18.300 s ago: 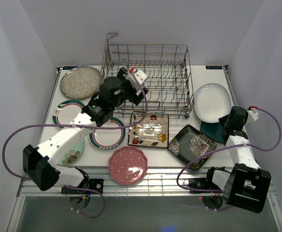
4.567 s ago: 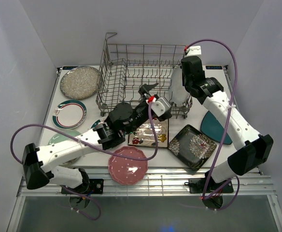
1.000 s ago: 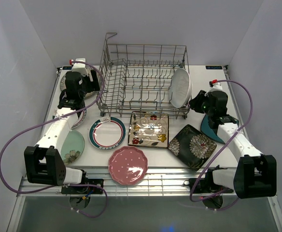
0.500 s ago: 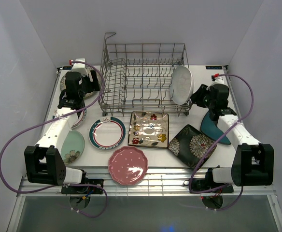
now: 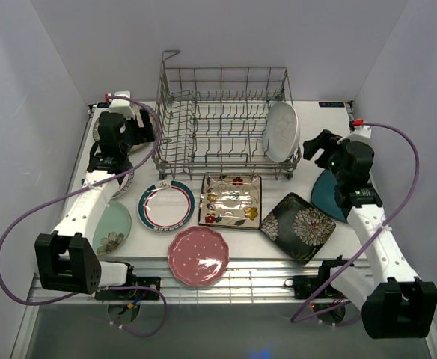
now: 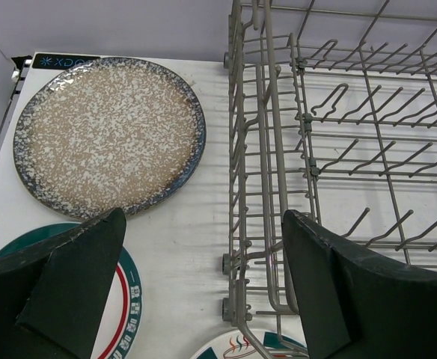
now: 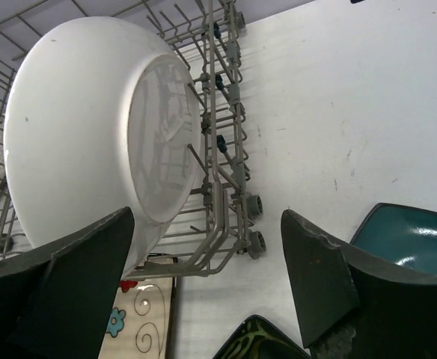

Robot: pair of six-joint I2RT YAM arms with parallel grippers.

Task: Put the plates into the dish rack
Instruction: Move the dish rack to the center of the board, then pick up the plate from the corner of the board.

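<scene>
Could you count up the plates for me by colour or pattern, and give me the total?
Speckled plate: 1
White oval plate: 1
Teal-ringed white plates: 2
Pale green plate: 1
Pink plate: 1
Cream floral plate: 1
Black floral plate: 1
Teal plate: 1
Total: 9 plates

Label 1, location: black strip (image 6: pixel 66 61) on the worktop (image 6: pixel 175 238), far-left corner, just beside the speckled plate (image 6: pixel 106 134).
Label 1, text: a star-like mark, then "XDO" in light blue; any further characters are not legible.
Label 2, location: dark strip at far right (image 5: pixel 333 105) of the worktop, top view.
Label 2, text: too small to read.
</scene>
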